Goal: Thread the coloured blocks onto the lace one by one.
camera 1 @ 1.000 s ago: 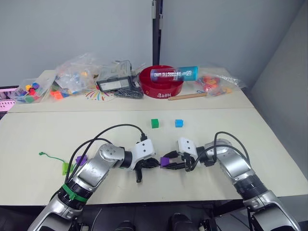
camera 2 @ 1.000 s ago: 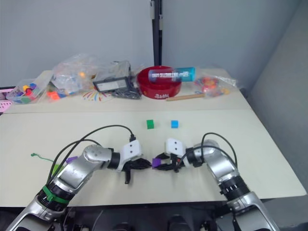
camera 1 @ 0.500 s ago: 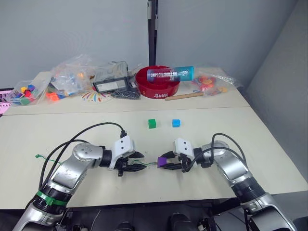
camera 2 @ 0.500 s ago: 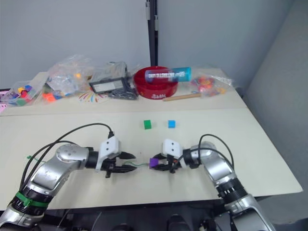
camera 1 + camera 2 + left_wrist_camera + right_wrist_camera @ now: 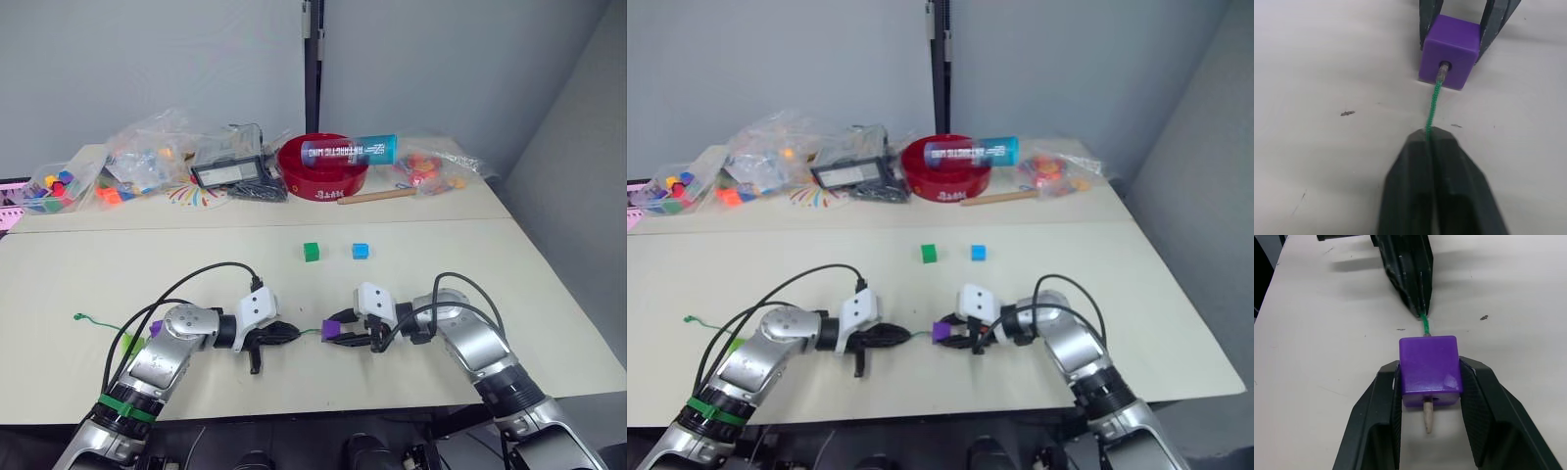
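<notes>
My right gripper [image 5: 339, 334] is shut on a purple block [image 5: 1428, 363], holding it just above the table by two opposite sides. The green lace [image 5: 1433, 100] runs into the block's hole, and its pale tip [image 5: 1428, 417] pokes out of the far side. A little to the left, my left gripper [image 5: 285, 333] is shut on the lace. The lace's tail [image 5: 96, 320] trails off to the left across the table. A second purple block [image 5: 157, 328] lies by my left forearm. Farther back in the middle sit a dark green block [image 5: 312, 252] and a blue block [image 5: 360, 251].
Along the back of the table are a red bowl [image 5: 323, 179] with a clear tube [image 5: 349, 151] across it, a wooden stick [image 5: 379, 196], bags of mixed toy pieces [image 5: 147, 157] and a black device [image 5: 232, 172]. Black cables loop over both forearms.
A second ago my left gripper was right against the purple block; it has drawn back leftward, leaving a short stretch of lace between them. The right gripper has kept the block in place.
</notes>
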